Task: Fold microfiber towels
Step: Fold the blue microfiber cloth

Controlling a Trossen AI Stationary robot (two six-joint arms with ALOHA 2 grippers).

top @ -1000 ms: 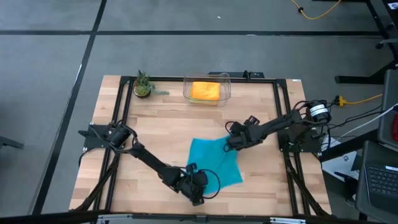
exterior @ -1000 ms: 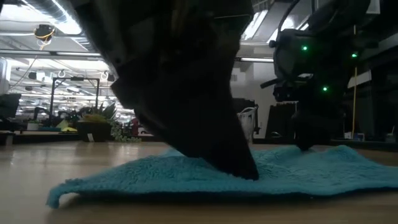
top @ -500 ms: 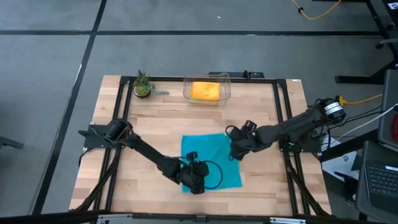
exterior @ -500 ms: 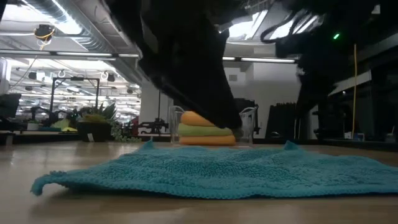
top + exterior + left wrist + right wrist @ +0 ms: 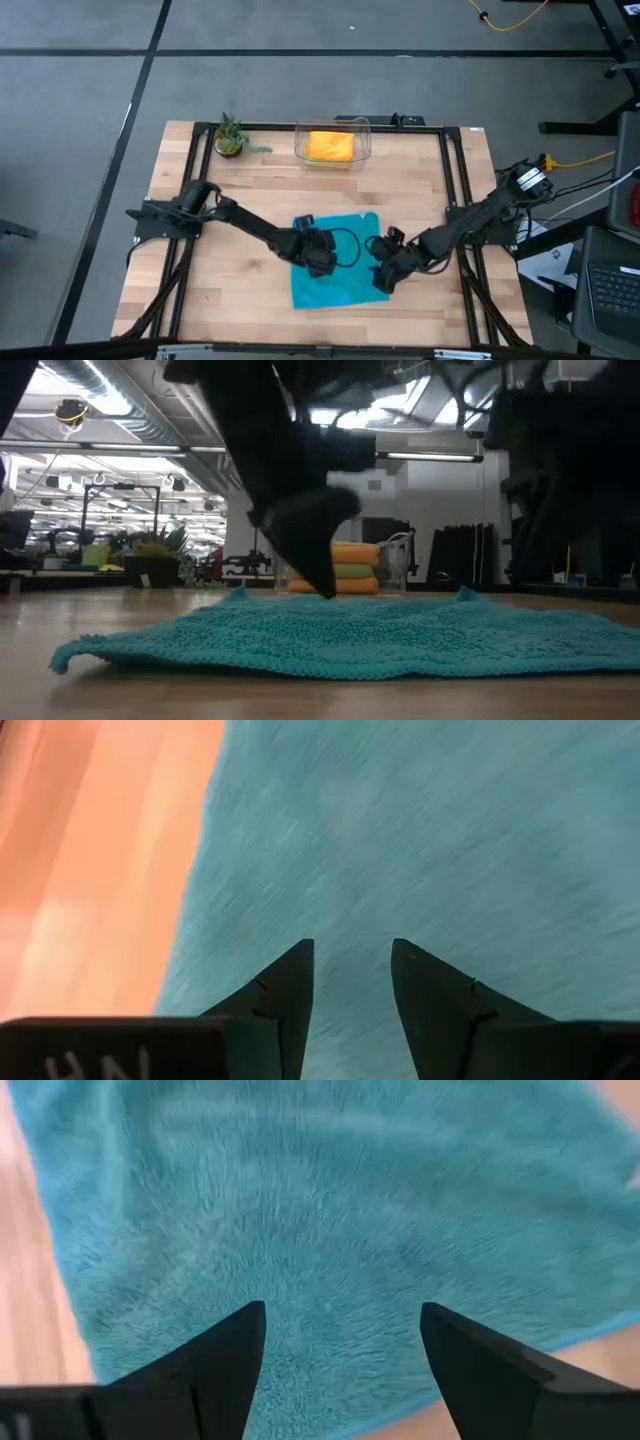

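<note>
High view, left gripper (image 5: 320,262): mine, reaching in from the left side of the surface (image 5: 230,290), over the upper left part of the teal towel (image 5: 345,285); I cannot tell from here whether it touches the cloth.
High view, right gripper (image 5: 381,279): at the towel's right edge, near its lower right corner.
High view, towel: spread out flat near the middle of the surface, roughly square, edges slightly turned against the surface's edges; no clear long axis.
High view, bin (image 5: 332,145): clear plastic, at the far edge, an orange towel (image 5: 329,146) on top inside; a small potted plant (image 5: 230,137) stands to its left.
Low view, towel: teal towel (image 5: 350,640) lies low and wide across the wood, its near edge slightly rumpled, two far corners sticking up a little.
Low view, arms: a dark arm comes down to a tip just above the towel's far part; which arm it is I cannot say.
Low view, bin: behind the towel, holding a stack of orange, lime green (image 5: 355,571) and orange.
Left wrist view, jaws: my left fingers (image 5: 285,995) stand part open with a narrow gap, holding nothing, teal pile beneath and ahead; bare wood shows beside the towel's edge.
Right wrist view, jaws: my right fingers (image 5: 225,1355) are spread wide, empty, poised over the teal cloth close to its edge.
</note>
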